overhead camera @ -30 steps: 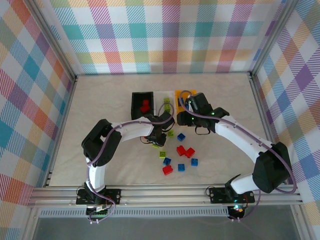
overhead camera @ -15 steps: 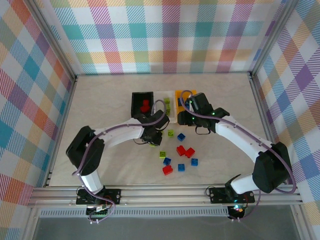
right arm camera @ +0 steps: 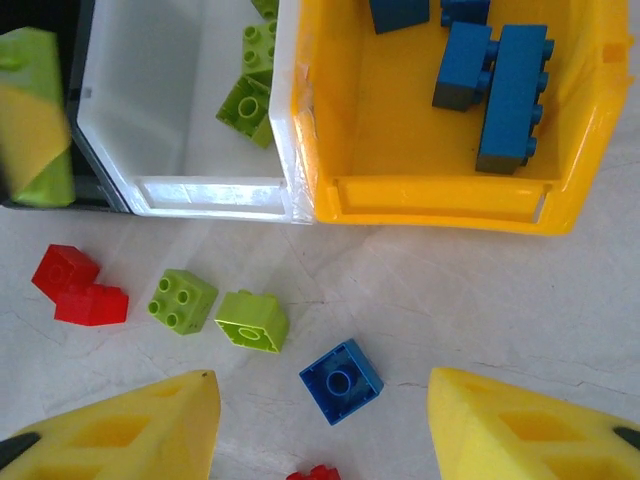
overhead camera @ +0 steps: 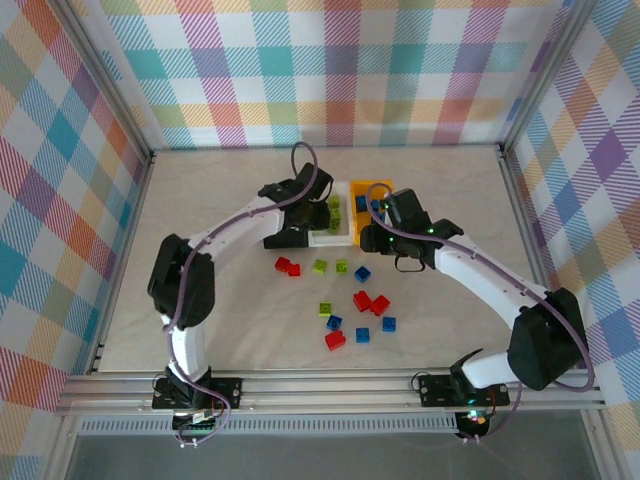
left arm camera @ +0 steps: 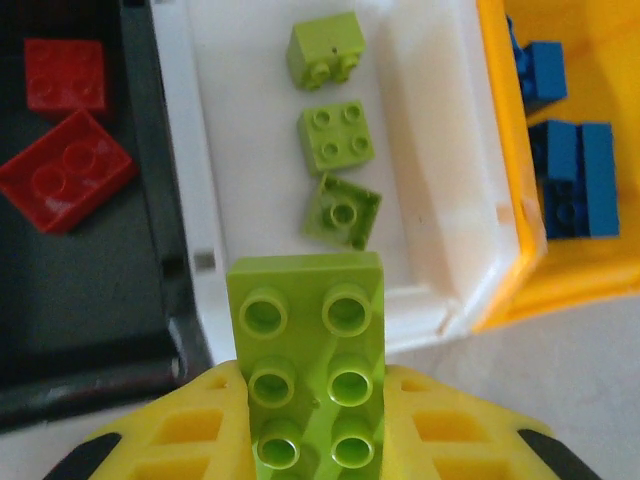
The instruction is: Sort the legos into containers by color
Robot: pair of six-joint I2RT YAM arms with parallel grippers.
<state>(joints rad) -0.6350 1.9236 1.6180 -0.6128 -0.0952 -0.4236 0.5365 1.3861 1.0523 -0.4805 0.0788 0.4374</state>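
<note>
My left gripper (left arm camera: 310, 405) is shut on a long lime green lego (left arm camera: 308, 330), held just over the near rim of the white bin (left arm camera: 440, 300). Three lime legos (left arm camera: 338, 137) lie in that bin. The black bin (left arm camera: 90, 330) beside it holds two red legos (left arm camera: 62, 180), and the yellow-orange bin (right arm camera: 440, 195) holds blue legos (right arm camera: 512, 90). My right gripper (right arm camera: 322, 378) is open above the table, with an upturned blue lego (right arm camera: 340, 382) lying between its fingers. In the top view the left gripper (overhead camera: 303, 215) is at the bins and the right gripper (overhead camera: 377, 238) is just in front of them.
Loose legos lie on the table in front of the bins: a red pair (overhead camera: 287, 266), two lime ones (overhead camera: 330, 267), a blue one (overhead camera: 362, 272), then a cluster of red, blue and lime (overhead camera: 362, 318) nearer the arms. Checkered walls (overhead camera: 60, 200) enclose the table.
My left gripper has lifted from the table and swung back to the white bin with the lime lego in it. The red pair it covered now shows. The right arm has barely moved.
</note>
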